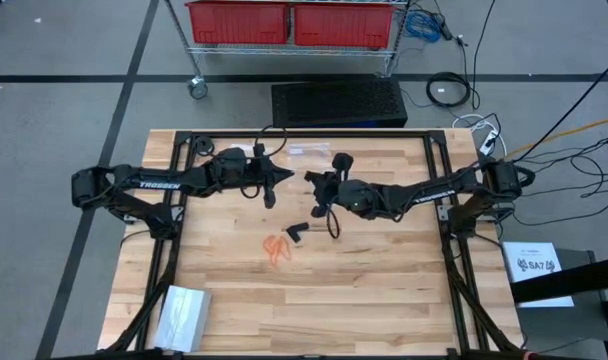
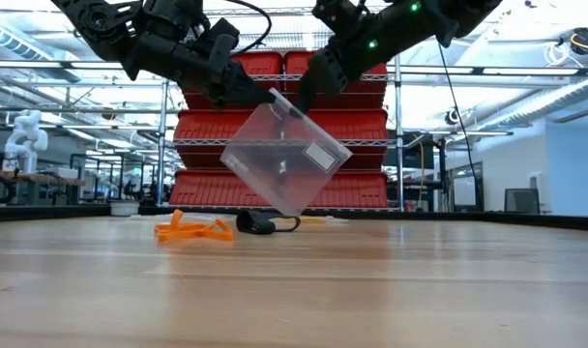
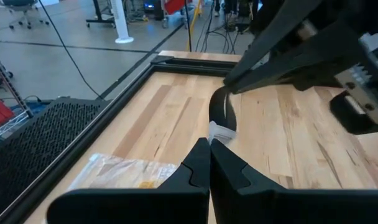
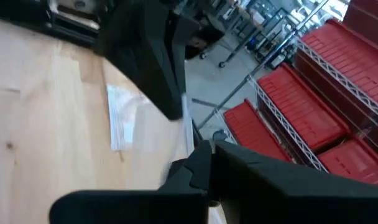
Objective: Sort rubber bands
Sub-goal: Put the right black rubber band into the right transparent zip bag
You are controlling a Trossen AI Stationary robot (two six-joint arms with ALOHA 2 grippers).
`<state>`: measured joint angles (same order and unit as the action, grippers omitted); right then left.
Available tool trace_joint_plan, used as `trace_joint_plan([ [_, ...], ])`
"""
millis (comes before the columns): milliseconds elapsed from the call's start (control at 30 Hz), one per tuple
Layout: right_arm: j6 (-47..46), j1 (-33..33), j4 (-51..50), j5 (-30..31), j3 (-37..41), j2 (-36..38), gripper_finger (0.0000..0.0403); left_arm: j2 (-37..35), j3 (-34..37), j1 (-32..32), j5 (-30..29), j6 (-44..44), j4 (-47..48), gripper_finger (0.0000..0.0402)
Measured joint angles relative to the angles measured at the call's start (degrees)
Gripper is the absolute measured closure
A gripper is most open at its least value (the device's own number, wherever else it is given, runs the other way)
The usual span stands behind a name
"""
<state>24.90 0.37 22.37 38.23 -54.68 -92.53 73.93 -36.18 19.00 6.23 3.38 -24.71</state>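
Note:
A clear plastic bag (image 2: pixel 284 155) with a white label hangs in the air between my two grippers, above the middle of the table. My left gripper (image 1: pixel 274 187) and my right gripper (image 1: pixel 312 181) meet at its upper edge, both shut on it. Orange rubber bands (image 1: pixel 276 248) lie in a loose cluster on the wood, nearer the near edge. Black rubber bands (image 1: pixel 297 231) lie just beside them. In the low view, the orange cluster (image 2: pixel 192 229) and the black cluster (image 2: pixel 260 224) sit below the bag. I see no loose pale bands. My left gripper pinches the bag's upper edge (image 3: pixel 221 132) between its two shut fingers, coming level from the table's left. The bag is lifted clear and hangs tilted below the fingers. My right gripper pinches the same upper edge (image 2: pixel 299 104) close beside the left one, slanting down from the right. The bag's lower corner (image 2: pixel 290 207) hangs above the table.
A second clear bag (image 1: pixel 309 150) with something yellowish inside lies flat near the far edge. A pale white box sits at the near left corner. A black mat (image 1: pixel 339 102) and red bins (image 1: pixel 294 22) stand beyond the table.

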Motion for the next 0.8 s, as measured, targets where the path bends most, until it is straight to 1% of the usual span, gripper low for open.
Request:
trace_joint_plan([
  [133,-0.1,0.5,-0.2,-0.1,0.0,0.0,0.0403,0.0,0.0,0.0,0.0,0.0,0.0,0.0402],
  [267,-3.0,0.5,-3.3,-2.7,0.0,0.0,0.0403,0.0,0.0,0.0,0.0,0.0,0.0,0.0402],
  [500,-7.0,-0.4,-5.5,-6.4,0.0,0.0,0.0403,0.0,0.0,0.0,0.0,0.0,0.0,0.0402],
  [733,-13.0,-4.6,-7.6,-13.7,0.0,0.0,0.0403,0.0,0.0,0.0,2.1,-0.1,0.0,0.0402],
  [800,-13.9,-5.8,-7.7,-17.0,0.0,0.0,0.0403,0.0,0.0,-0.1,2.2,-0.1,0.0,0.0402],
])
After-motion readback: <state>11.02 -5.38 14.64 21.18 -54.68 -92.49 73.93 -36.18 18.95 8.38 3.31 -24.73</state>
